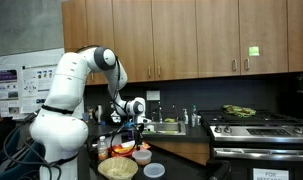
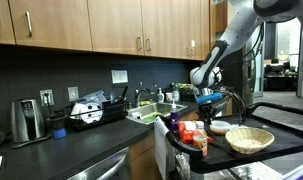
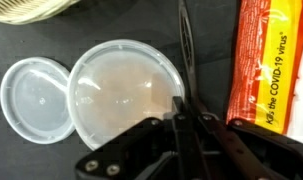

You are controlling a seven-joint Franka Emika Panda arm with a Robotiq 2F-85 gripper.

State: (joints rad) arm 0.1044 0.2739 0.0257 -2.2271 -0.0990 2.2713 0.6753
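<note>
The claw (image 3: 186, 112) is closed, and it seems to pinch a thin dark stick (image 3: 185, 50) that runs straight out ahead of it. What the stick is, I cannot tell. In both exterior views the claw (image 1: 138, 122) (image 2: 213, 103) hangs low over the dark bench (image 3: 111, 25).

A round clear plastic tub (image 3: 121, 95) sits just beside the claw on one side, closed with a clear lid. The stick crosses close to its near rim. Another lid (image 3: 36, 95) lies flat beyond the tub, touching it or nearly so. On the claw's other side, close by, is an orange packet (image 3: 266, 60) of wipes. A woven basket (image 3: 31, 8) stands farther ahead.

Risks, as I judge them:
- The stick is thin, so it could twist or slide between the fingers if it meets any push.
- The tub looks light, so a sideways nudge at the rim could tip it.
- A push might shove the tub into the other lid.
- Any swing away from the tub would brush the packet.
</note>
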